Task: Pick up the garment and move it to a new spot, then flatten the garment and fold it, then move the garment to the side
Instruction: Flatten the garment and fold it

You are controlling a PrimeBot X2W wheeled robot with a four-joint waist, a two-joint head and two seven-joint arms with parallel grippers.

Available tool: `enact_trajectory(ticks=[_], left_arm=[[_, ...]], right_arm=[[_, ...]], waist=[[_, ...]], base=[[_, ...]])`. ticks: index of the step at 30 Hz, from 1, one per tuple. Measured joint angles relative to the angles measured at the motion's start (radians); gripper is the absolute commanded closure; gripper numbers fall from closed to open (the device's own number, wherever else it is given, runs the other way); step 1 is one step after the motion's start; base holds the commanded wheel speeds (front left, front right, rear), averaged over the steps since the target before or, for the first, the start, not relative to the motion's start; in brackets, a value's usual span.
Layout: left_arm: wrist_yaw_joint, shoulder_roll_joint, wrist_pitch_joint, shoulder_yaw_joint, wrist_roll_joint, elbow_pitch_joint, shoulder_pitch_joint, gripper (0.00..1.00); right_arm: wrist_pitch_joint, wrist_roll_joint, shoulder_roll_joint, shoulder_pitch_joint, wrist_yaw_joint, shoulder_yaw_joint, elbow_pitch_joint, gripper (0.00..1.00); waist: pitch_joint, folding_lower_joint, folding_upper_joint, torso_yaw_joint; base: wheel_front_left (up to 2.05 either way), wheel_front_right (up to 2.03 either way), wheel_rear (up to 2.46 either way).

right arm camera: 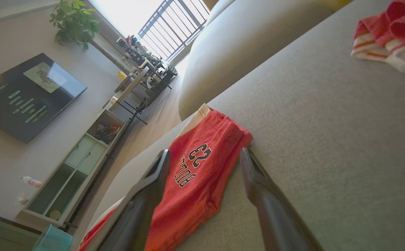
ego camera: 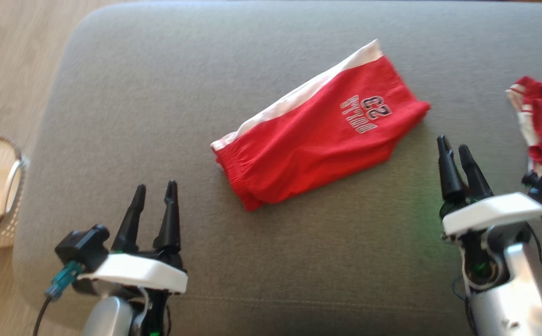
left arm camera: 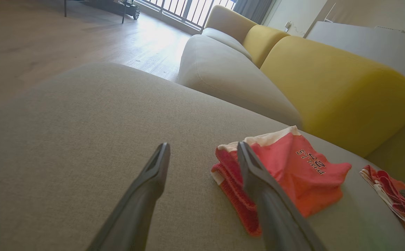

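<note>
Garment (ego camera: 320, 140): folded red shorts, flat on grey cushion (ego camera: 158, 93)
Left gripper (ego camera: 156, 189): jaws apart, empty
Right gripper (ego camera: 453, 145): jaws apart, empty

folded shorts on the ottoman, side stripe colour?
White, along one long edge of the red folded shorts; clearest in the head view.

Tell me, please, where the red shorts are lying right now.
In the head view, the red shorts lie near the middle of the grey cushion, between and beyond the left gripper and the right gripper.
</note>
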Motion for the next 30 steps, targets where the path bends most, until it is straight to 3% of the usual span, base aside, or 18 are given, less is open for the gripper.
enact_trajectory(ticks=[7,14,21,30], left_arm=[[0.014,-0.001,0.000,-0.051,-0.033,0.000,-0.033,0.00],[0.035,-0.002,0.000,-0.089,-0.062,0.003,-0.039,0.00],[0.061,-0.002,0.000,-0.092,-0.075,-0.015,-0.059,0.00],[0.071,-0.002,0.000,-0.093,-0.081,-0.021,-0.058,0.00]], right_arm=[[0.140,0.209,-0.014,-0.093,0.000,-0.084,0.125,0.00],[0.276,0.318,-0.040,-0.229,-0.001,-0.207,0.271,0.00],[0.351,0.290,-0.088,-0.319,-0.009,-0.255,0.376,0.00],[0.425,0.182,-0.092,-0.392,-0.008,-0.241,0.468,0.00]], waist=[[0.047,0.0000,0.0000,0.068],[0.091,0.0000,0.0000,0.152],[0.113,0.0000,0.0000,0.220],[0.106,0.0000,0.0000,0.231]], base=[[0.00,0.00,0.00],[0.00,0.00,0.00],[0.00,0.00,0.00],[0.00,0.00,0.00]])
